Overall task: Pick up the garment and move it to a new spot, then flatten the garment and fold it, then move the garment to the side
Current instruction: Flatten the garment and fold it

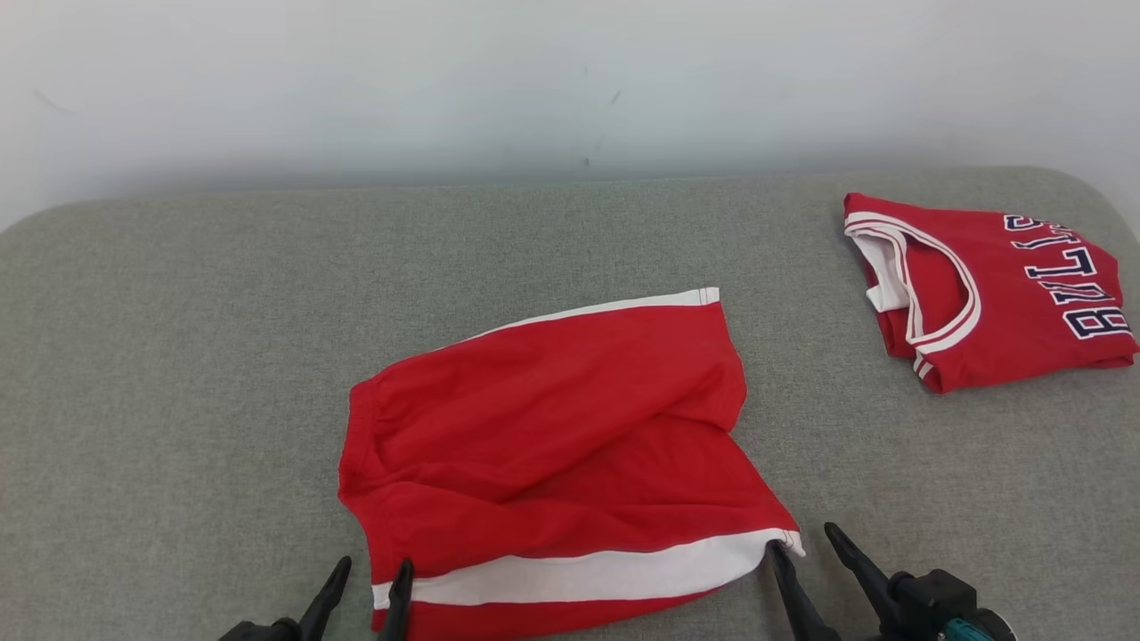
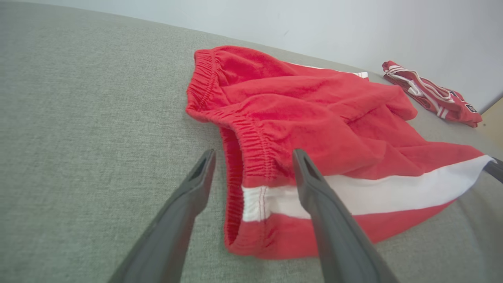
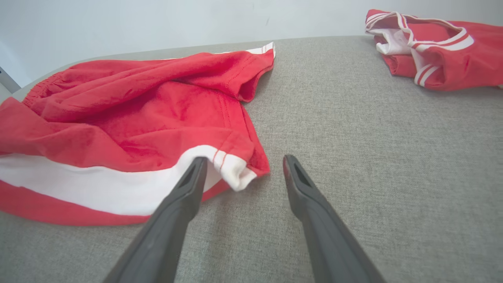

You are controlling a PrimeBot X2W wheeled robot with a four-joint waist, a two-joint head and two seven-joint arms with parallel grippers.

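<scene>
The garment is a pair of red shorts with a white side stripe, lying rumpled on the grey padded table. My left gripper stands open at the near left corner of the shorts; in the left wrist view its spread jaws straddle the elastic waistband without pinching it. My right gripper is open at the near right corner. In the right wrist view the white hem corner lies loose between its fingers, beside the left finger.
A folded red jersey with navy lettering lies at the table's far right. A pale wall rises behind the table. Bare grey padding stretches to the left and behind the shorts.
</scene>
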